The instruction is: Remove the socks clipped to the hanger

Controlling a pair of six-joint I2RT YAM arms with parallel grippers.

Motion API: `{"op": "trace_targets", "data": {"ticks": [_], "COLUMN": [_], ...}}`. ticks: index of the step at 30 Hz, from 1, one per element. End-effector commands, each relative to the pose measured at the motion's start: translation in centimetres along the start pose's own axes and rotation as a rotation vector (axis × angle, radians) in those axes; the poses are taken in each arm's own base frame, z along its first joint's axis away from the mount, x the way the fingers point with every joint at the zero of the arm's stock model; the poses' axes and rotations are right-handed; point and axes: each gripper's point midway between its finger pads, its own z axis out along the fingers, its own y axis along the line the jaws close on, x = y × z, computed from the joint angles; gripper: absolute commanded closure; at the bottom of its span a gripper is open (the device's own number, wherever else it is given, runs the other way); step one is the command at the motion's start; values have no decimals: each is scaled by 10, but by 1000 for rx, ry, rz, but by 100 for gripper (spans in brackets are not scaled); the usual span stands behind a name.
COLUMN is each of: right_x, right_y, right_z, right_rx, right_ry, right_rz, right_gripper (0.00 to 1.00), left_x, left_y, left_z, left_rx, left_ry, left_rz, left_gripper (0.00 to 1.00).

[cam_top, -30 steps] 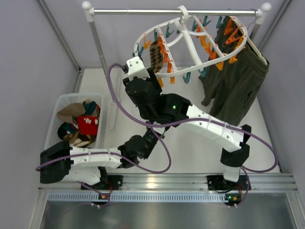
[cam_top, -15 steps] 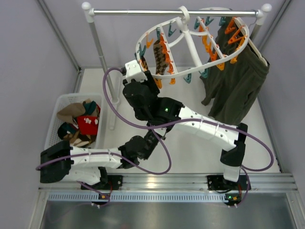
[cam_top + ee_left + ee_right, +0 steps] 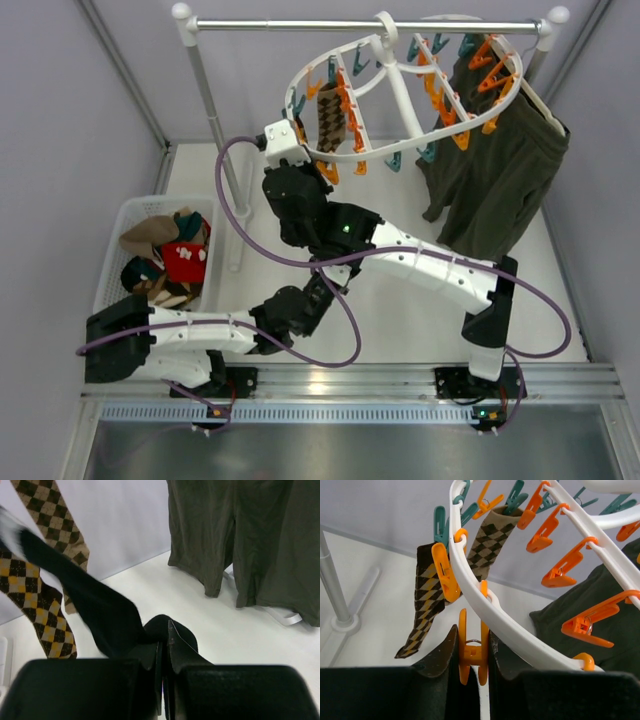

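While the right claw (image 3: 472, 639) pinches an orange clip (image 3: 470, 655) under the rim of the white hanger (image 3: 485, 605), two brown argyle socks (image 3: 492, 537) hang clipped from that rim just beyond it. The left claw (image 3: 164, 642) is closed tight on a black sock (image 3: 95, 610) above the desk (image 3: 145, 587). Other socks (image 3: 183, 260) lie in the basket (image 3: 112, 262).
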Motion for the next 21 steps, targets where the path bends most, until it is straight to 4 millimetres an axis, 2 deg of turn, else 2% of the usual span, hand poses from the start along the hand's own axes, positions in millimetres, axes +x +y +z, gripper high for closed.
{"op": "trace_targets", "data": {"ticks": [1, 3, 7, 8, 10, 11, 12, 14, 15, 16, 18, 19, 20, 21], "right_x": [-23, -25, -35, -37, -39, -40, -42, -41, -48, -44, -50, -47, -48, -54], "right_y": [-10, 1, 21, 23, 27, 27, 29, 32, 31, 34, 31, 34, 34, 32], "right_z": [13, 15, 14, 14, 12, 12, 9, 6, 1, 0, -8, -9, -12, -18], "right_rx": [27, -24, -139, -156, -185, -190, -214, -251, -288, -305, -353, -366, -384, -419], "right_ry": [-42, -51, -71, -73, -77, -78, -80, -80, -92, -88, -102, -102, -105, -121], "right_rz": [95, 93, 126, 135, 148, 154, 168, 180, 211, 213, 243, 243, 253, 269], "right_gripper": [93, 94, 94, 94, 94, 94, 93, 88, 80, 78, 76, 76, 76, 75], "left_x": [-22, -20, -13, -14, -4, -3, 10, 22, 17, 29, 23, 36, 32, 31], "left_y": [12, 20, 52, 66, 78, 92, 106, 134, 153, 163, 198, 208, 232, 244], "left_z": [2, 0, -4, -7, -13, -14, -21, -27, -37, -45, -63, -75, -83, -91], "left_rx": [-74, -105, -218, -266, -301, -338, -405, -515, -602, -639, -774, -806, -901, -945], "left_ry": [-45, -37, -18, -21, 12, 9, 55, 85, 67, 122, 94, 161, 130, 125], "left_rz": [-53, -52, -84, -112, -119, -164, -157, -205, -269, -238, -344, -307, -378, -400], "left_gripper": [100, 100, 100, 100, 100, 100, 100, 100, 100, 100, 100, 100, 100, 100]}}
